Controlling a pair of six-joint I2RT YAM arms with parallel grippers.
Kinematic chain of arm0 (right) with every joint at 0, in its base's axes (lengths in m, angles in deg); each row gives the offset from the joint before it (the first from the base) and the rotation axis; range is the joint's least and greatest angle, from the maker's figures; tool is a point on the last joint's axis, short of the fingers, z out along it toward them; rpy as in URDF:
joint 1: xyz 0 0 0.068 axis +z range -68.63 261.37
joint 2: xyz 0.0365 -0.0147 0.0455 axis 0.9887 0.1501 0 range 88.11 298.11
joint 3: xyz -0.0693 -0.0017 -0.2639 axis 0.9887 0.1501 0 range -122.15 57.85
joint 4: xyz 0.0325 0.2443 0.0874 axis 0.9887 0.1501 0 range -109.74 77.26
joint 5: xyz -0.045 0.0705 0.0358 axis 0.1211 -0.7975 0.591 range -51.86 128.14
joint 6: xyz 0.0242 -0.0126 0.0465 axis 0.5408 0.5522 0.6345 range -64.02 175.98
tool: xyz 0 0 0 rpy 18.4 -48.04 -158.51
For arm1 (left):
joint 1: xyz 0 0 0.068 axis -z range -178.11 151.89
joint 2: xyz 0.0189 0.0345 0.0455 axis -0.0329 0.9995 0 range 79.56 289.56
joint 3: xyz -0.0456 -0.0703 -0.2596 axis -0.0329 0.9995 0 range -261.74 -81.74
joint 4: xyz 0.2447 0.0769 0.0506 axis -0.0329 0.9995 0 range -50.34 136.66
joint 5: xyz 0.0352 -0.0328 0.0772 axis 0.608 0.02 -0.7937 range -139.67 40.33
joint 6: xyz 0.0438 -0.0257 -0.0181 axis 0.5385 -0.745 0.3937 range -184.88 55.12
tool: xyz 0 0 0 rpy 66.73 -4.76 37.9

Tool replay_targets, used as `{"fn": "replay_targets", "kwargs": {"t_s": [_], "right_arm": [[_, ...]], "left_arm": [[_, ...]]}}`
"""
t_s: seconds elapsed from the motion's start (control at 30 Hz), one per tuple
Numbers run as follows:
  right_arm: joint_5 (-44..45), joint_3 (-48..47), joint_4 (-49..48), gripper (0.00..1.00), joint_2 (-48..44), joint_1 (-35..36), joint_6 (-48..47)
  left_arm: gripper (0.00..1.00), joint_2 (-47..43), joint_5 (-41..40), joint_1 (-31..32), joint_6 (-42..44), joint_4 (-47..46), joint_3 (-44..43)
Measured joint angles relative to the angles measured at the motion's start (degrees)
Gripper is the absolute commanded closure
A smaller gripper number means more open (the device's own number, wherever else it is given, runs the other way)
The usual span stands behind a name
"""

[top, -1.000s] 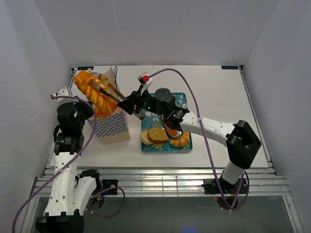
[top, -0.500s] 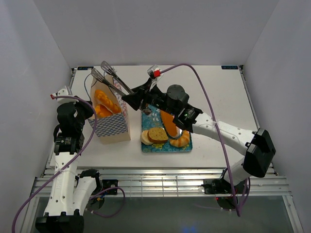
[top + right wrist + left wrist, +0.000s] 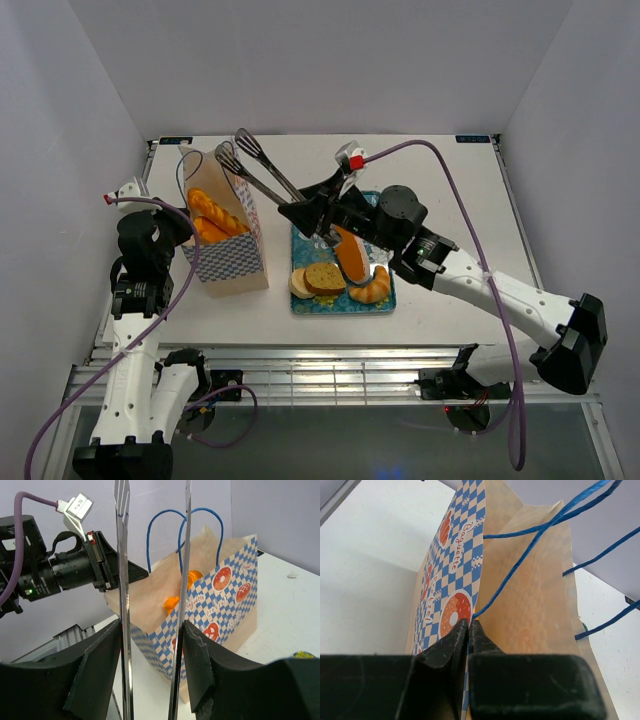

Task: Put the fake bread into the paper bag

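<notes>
The paper bag point(image 3: 225, 240) stands at the table's left with orange twisted fake bread point(image 3: 215, 215) inside; both also show in the right wrist view point(image 3: 220, 605), bread point(image 3: 175, 601). My left gripper point(image 3: 468, 622) is shut on the bag's rim point(image 3: 535, 595), holding it open. My right gripper point(image 3: 318, 215) is shut on metal tongs point(image 3: 255, 170), whose tips are apart, empty, and raised above and right of the bag's mouth. In the right wrist view my gripper point(image 3: 152, 645) clasps the tongs' arms point(image 3: 122, 580). More bread lies on the tray: a cut slice point(image 3: 324, 277), a croissant point(image 3: 372, 288), a long roll point(image 3: 350, 255).
The teal floral tray point(image 3: 387, 305) sits right of the bag, under my right arm. The bag's blue cord handles point(image 3: 520, 555) stick up. My left arm point(image 3: 150, 250) stands against the bag's left side. White walls enclose the table on three sides.
The tongs let the twisted bread go into the bag. My right arm then pulled the empty tongs up and to the right, away from the bag's mouth. The left gripper has not moved.
</notes>
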Motion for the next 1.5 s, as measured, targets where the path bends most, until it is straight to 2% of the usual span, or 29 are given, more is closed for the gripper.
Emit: {"fn": "replay_targets", "kwargs": {"t_s": [0.1, 0.3, 0.77, 1.13, 1.5], "right_arm": [[1.3, 3.3, 2.7, 0.44, -5.0, 0.0, -0.6], [6.8, 16.5, 7.0, 0.44, -19.2, 0.0, -0.8], [20.7, 34.4, 27.5, 0.43, -42.5, 0.0, 0.7], [26.6, 41.2, 41.0, 0.42, -50.0, 0.0, 7.4], [29.4, 42.2, 54.2, 0.48, -54.9, 0.0, 22.1]], "left_arm": [[0.85, 0.0, 0.0, 0.1, 0.0, 0.0, 0.0], [0.85, 0.0, 0.2, 0.3, 0.0, 0.0, 0.0], [0.85, 0.0, 0.3, 0.3, 0.2, 0.0, 0.0], [0.86, 0.0, 0.3, 0.3, 0.3, 0.0, 0.0], [0.86, -0.1, 0.6, 0.3, 0.4, 0.1, 0.0]]}}
